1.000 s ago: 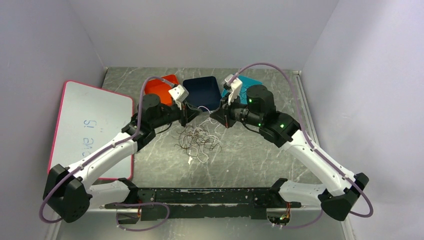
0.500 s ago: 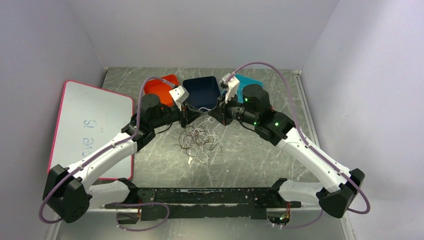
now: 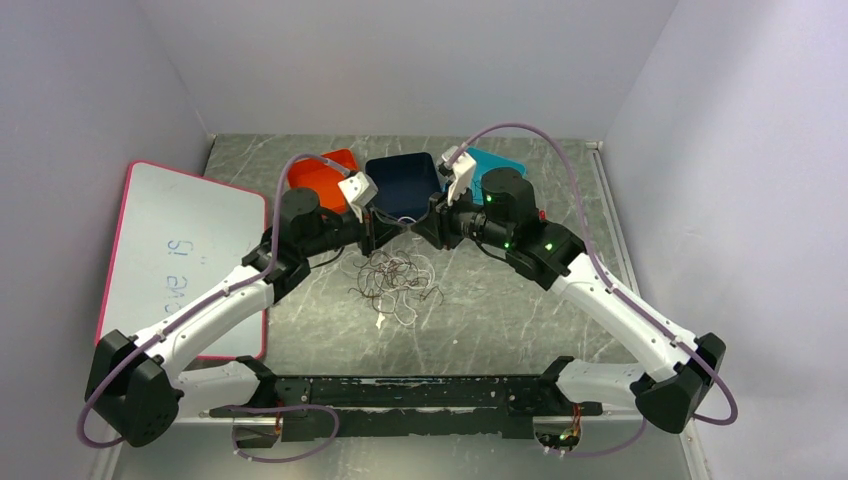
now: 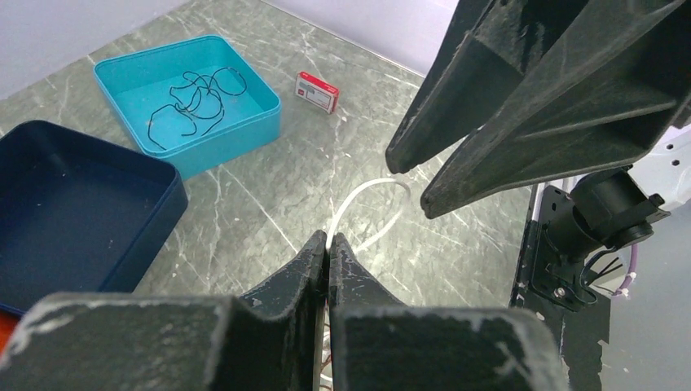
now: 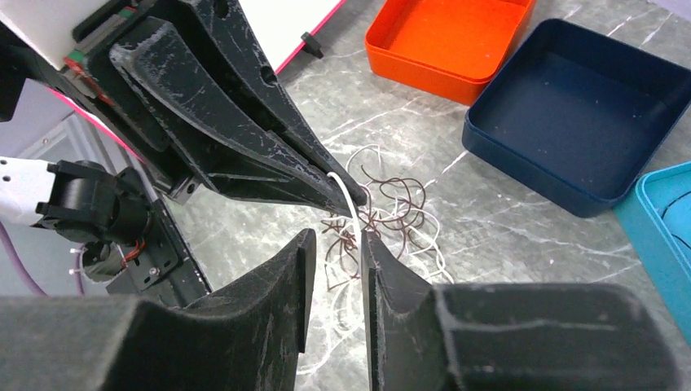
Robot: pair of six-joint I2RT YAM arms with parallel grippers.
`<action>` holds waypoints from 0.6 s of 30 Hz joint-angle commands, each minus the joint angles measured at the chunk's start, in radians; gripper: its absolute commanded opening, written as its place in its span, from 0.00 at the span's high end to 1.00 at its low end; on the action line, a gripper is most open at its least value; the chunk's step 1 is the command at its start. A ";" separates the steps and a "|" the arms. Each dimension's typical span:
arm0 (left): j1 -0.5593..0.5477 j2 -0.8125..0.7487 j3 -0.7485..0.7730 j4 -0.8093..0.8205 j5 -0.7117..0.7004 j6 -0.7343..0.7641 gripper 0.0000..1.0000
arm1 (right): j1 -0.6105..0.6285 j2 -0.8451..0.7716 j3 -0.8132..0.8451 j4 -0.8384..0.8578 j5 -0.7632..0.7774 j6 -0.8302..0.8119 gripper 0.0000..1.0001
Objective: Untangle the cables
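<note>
— Left fingers (image 4: 297, 265) are clenched on the white cable (image 4: 368, 194). Our right fingers (image 5: 285, 277) have just parted and slid in toward them, grasping nothing.
— So we judge we let go on the right to take a fresh hold nearer the pinch. Where is the rest?
— The cables (image 3: 396, 280) lie heaped mid-surface, just short of the dark blue tray (image 3: 400, 178), brownish and white loops tangled together.
— One black cable (image 4: 191, 102) lies in the teal tray (image 4: 228, 151) by the far edge.
— Beside that, an orange tray (image 3: 322, 178), a small red box (image 4: 317, 91), and a whiteboard (image 3: 180, 250) along the left edge. Both sets of fingers crowd each other over the heap.
</note>
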 commanded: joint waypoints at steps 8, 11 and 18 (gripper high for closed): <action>0.004 -0.021 0.008 0.026 0.031 -0.008 0.93 | 0.003 0.001 -0.005 0.004 0.059 -0.024 0.67; 0.005 -0.022 0.007 0.024 0.025 -0.007 0.93 | 0.003 -0.019 -0.018 0.014 0.067 -0.031 0.65; 0.005 -0.019 0.017 0.022 0.044 -0.005 0.93 | 0.003 -0.018 -0.034 0.033 0.034 -0.063 0.58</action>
